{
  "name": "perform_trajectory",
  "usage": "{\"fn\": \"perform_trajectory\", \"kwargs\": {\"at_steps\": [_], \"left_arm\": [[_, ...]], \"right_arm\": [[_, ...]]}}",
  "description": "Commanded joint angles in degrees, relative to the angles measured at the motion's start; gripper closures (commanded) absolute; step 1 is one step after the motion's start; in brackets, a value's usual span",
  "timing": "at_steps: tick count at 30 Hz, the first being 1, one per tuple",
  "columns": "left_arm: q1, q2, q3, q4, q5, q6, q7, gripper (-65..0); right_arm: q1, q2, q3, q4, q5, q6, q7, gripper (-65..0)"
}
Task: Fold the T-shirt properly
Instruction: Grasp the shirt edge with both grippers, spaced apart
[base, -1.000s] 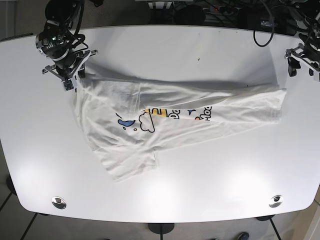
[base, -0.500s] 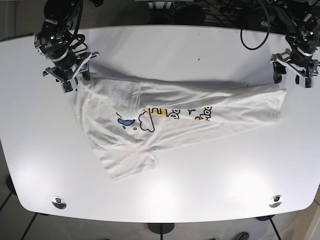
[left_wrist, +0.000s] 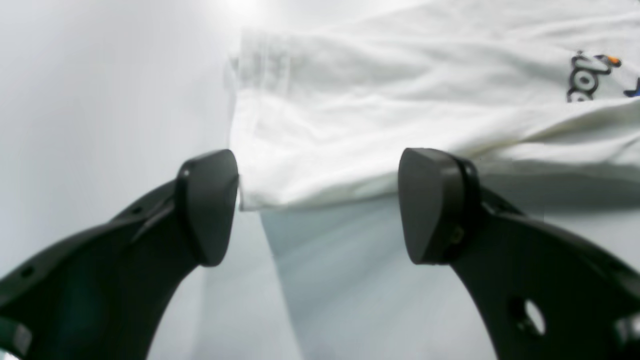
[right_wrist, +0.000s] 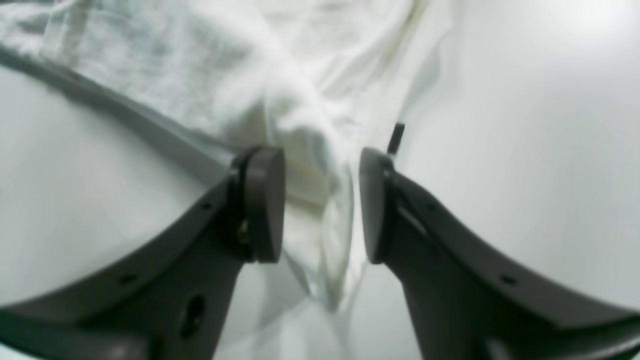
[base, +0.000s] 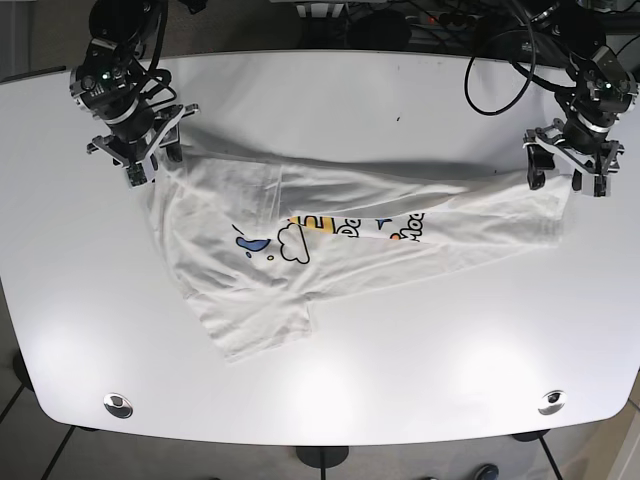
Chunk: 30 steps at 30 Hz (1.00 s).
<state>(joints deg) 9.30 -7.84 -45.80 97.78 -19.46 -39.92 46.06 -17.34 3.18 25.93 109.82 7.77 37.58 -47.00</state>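
A white T-shirt (base: 340, 235) with a colourful print lies partly folded across the table, hem end to the right. My left gripper (base: 564, 172) hangs over the hem's far corner. In the left wrist view the left gripper (left_wrist: 317, 210) is open, and the shirt's hem corner (left_wrist: 390, 130) lies just beyond the fingertips (left_wrist: 212, 210). My right gripper (base: 147, 160) sits at the shirt's far left corner. In the right wrist view the right gripper (right_wrist: 320, 200) is partly open, with a bunched ridge of shirt cloth (right_wrist: 310, 125) running between the pads (right_wrist: 265, 200).
The white table (base: 420, 90) has a small dark speck (base: 397, 119) at the back. Two metal fittings (base: 117, 405) (base: 550, 402) sit near the front edge. Cables and dark gear (base: 400, 20) lie behind the table.
My left gripper has moved from the table's right edge inward to the shirt's hem corner. My right gripper has stayed at the left corner, shifting only slightly.
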Motion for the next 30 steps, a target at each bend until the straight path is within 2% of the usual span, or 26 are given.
{"fn": "perform_trajectory", "kwargs": {"at_steps": [1,7,9,10,15,17,24,26,28,30], "left_arm": [[-0.55,-1.00,-0.22,-1.56,-0.98,-0.08,-1.27,-46.4],[-0.82,-1.18,-0.13,-3.05,-0.98,-0.08,-1.54,-46.4],[-2.05,-1.18,-0.13,-3.14,-0.54,-0.08,-1.54,-43.8],[-2.14,-1.18,-0.13,-3.23,0.61,-0.08,-1.54,-39.4],[-4.07,-1.18,2.42,-6.13,6.14,-0.08,-1.54,-8.1],[-4.25,-1.18,2.50,-6.57,6.67,-0.08,-1.54,-1.9],[-4.25,-0.82,2.24,-2.44,6.32,-0.08,-1.45,-1.0],[-4.25,-0.82,2.24,-0.68,6.32,-0.08,-1.45,-1.0],[-4.25,-0.74,2.15,1.61,6.32,-0.08,-1.45,-1.0],[-4.25,-0.65,2.15,2.84,6.32,-0.08,-1.36,-0.8]], "right_arm": [[0.60,0.47,0.22,1.08,0.63,0.35,1.16,-23.9],[0.68,0.47,0.22,1.08,0.63,0.35,1.16,-24.6],[0.68,0.47,0.13,0.99,0.63,0.35,1.16,-24.6],[0.68,0.47,0.13,0.91,0.63,0.35,1.16,-24.6],[2.18,0.47,0.04,-0.94,0.71,0.35,1.16,-24.7],[3.50,0.47,0.04,-2.79,0.71,0.35,1.16,-24.7],[4.29,0.47,0.04,-4.90,0.71,0.35,0.89,-23.0],[4.29,0.47,0.04,-4.99,0.71,0.35,0.89,-15.2],[4.29,0.38,0.04,-4.99,0.71,0.35,0.72,-2.9],[4.20,0.38,0.13,-4.99,0.80,0.35,0.72,-2.1]]}}
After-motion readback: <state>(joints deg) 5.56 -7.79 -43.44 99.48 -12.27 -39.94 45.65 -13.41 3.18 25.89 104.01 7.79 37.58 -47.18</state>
